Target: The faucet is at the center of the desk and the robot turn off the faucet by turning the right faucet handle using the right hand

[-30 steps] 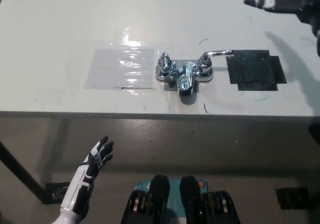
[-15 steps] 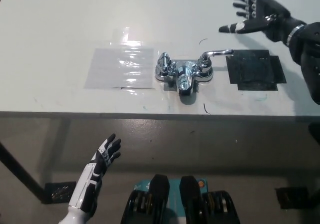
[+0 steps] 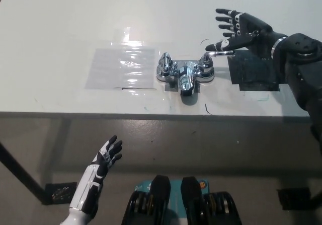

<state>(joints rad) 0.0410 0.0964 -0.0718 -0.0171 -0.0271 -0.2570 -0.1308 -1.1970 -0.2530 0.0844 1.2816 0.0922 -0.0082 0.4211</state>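
Head view, left to right.

Left hand point(image 3: 102, 159): white, hangs below the front edge of the bench point(image 3: 60, 13), off the work surface, fingers spread and holding nothing. I read this as parked clear, since the task gives it no job.

Clear film patch point(image 3: 121, 66): taped flat on the bench just left of the faucet, glare across it. Purpose unclear.

Faucet point(image 3: 185, 73): chrome, two-handle, sits at the bench centre with the spout pointing toward me. Left faucet handle point(image 3: 164, 63) is a short stub from this angle. Right faucet handle point(image 3: 214, 55) has its lever lying out to the right, roughly level, the tip reaching toward the black mat point(image 3: 256, 70). My judgement: that swung-out lever is the "on" position, so the turn is not yet done.

Right hand point(image 3: 241, 31): black, comes in from the right above the bench, hovering over the lever tip. Fingers point(image 3: 225, 19) fanned apart, gripping nothing; the thumb lies close to the lever end, and I cannot tell whether it touches. The open spread looks like a pre-grasp posture, palm set behind the lever so it can close on it or push it.

Next move, as I judge it: close on the lever, then rotate it toward the spout. Risk: the fingers slip off the thin chrome.
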